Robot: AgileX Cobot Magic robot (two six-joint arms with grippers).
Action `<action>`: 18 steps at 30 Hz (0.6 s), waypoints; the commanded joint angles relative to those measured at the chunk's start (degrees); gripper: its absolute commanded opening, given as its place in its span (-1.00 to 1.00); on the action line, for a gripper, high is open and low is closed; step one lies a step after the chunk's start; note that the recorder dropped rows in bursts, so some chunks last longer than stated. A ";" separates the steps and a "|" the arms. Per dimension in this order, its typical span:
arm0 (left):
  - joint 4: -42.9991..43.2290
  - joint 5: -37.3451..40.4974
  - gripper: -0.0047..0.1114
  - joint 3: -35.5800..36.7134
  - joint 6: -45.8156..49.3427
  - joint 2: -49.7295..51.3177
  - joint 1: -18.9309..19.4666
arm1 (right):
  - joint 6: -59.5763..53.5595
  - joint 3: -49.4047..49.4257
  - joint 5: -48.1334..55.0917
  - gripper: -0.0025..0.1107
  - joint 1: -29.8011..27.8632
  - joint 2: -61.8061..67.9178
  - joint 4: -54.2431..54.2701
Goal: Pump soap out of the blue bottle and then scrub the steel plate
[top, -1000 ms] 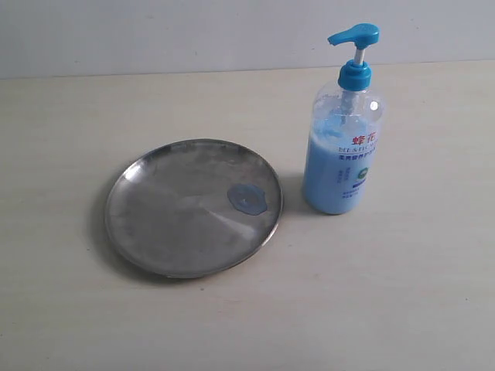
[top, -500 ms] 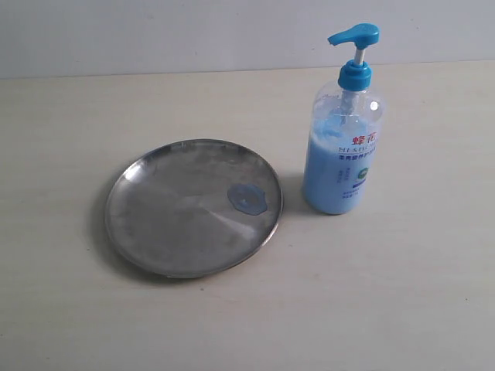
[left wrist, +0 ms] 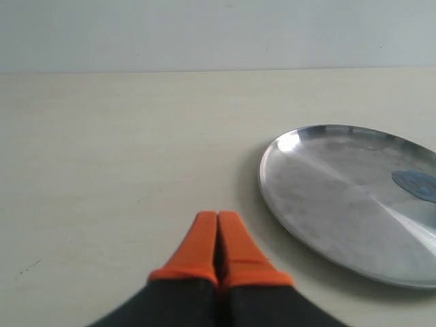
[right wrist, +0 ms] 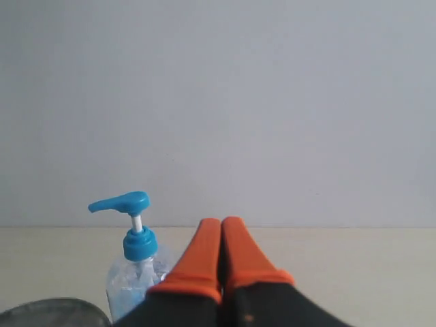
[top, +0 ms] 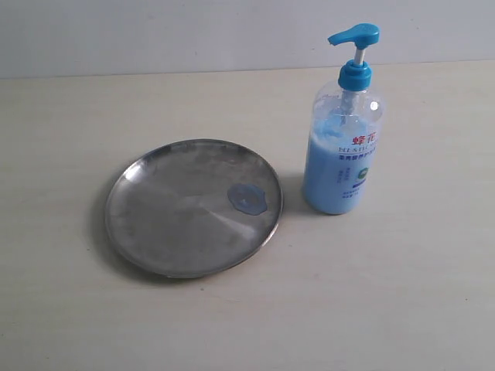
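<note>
The steel plate (top: 193, 207) lies flat on the table left of centre, with a small pale blue blob of soap (top: 247, 199) near its right rim. The blue bottle (top: 344, 131) stands upright just right of the plate, its pump head pointing left. Neither arm shows in the exterior view. In the left wrist view my left gripper (left wrist: 217, 216) is shut and empty, with the plate (left wrist: 340, 197) and the soap (left wrist: 417, 184) off to one side. In the right wrist view my right gripper (right wrist: 221, 222) is shut and empty, the bottle (right wrist: 133, 262) beside and beyond it.
A pale wooden table (top: 402, 294) carries everything, and a plain white wall (top: 193, 31) rises behind its far edge. Only a sliver of the plate's rim (right wrist: 48, 310) shows in the right wrist view.
</note>
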 commanded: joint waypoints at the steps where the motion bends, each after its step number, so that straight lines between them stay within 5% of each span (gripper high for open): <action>1: 0.05 -0.57 -0.92 0.19 -0.20 -0.30 -0.25 | 0.73 -0.56 -3.06 -0.96 -0.20 0.18 2.76; 10: 0.05 -0.57 -0.92 0.19 -0.20 -0.30 -0.25 | -8.68 -4.62 9.59 -0.96 -0.20 15.72 4.97; 14: 0.05 -0.57 -0.92 0.19 -0.20 -0.30 -0.25 | -25.06 -7.56 13.45 -0.94 -0.20 27.48 14.88; 18: 0.05 -0.57 -0.92 0.19 -0.20 -0.30 -0.25 | -35.61 -7.99 14.03 -0.59 -0.20 38.95 23.49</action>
